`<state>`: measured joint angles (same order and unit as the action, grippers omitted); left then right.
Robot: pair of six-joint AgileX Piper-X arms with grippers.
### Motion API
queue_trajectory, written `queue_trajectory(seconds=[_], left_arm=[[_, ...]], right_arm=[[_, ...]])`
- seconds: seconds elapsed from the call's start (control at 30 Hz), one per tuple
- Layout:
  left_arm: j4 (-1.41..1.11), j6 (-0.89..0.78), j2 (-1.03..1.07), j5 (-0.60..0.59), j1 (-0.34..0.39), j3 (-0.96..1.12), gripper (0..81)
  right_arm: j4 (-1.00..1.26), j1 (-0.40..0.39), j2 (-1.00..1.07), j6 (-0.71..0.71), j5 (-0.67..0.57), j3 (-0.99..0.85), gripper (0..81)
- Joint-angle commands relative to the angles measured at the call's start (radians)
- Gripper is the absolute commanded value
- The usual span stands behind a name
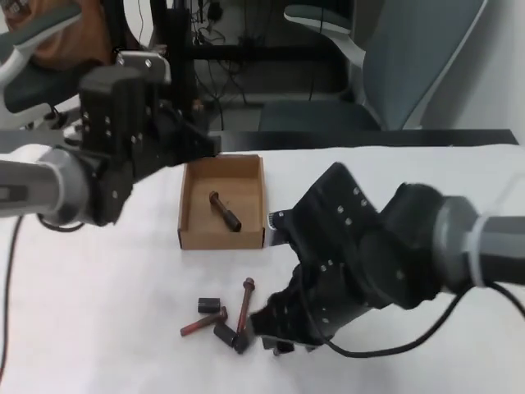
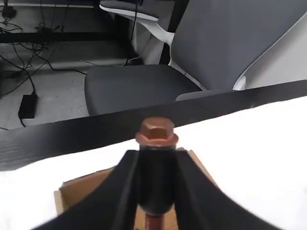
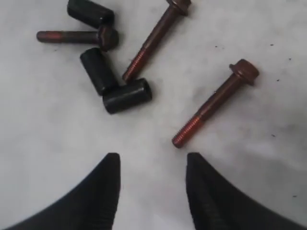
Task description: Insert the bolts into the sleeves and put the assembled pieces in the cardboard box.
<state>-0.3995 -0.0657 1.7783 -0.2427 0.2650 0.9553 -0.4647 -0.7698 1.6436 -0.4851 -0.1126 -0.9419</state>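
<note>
Left gripper (image 2: 157, 160) clamps a smooth black sleeve (image 2: 156, 189) with a coppery hex-headed bolt (image 2: 157, 135) through it, long axis in line with the gripper. The cardboard box (image 2: 84, 184) lies close at 5 o'clock in the high view. Right gripper (image 3: 152, 165), partly open, hovers over loose threaded bolts (image 3: 216, 103) and cylindrical sleeves (image 3: 127, 96) on the white counter (image 3: 249, 191).

No lettering, label or number can be read — not on anything.
</note>
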Motion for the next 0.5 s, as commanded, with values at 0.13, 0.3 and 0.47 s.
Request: queue_trajectory(seconds=[0.13,0.3,0.47], left_arm=[[-0.077,0.017,0.131,-0.014,0.015,0.074,1.8],[-0.094,0.106,0.167,-0.117,0.015,0.088,29.4],[-0.218,0.097,0.161,-0.118,0.013,0.088,70.0]], right_arm=[[0.164,-0.022,0.072,-0.382,-0.006,-0.017,41.4],[0.178,-0.021,0.109,-0.488,0.002,-0.029,41.4],[0.162,-0.021,0.181,-0.510,-0.008,-0.083,41.4]])
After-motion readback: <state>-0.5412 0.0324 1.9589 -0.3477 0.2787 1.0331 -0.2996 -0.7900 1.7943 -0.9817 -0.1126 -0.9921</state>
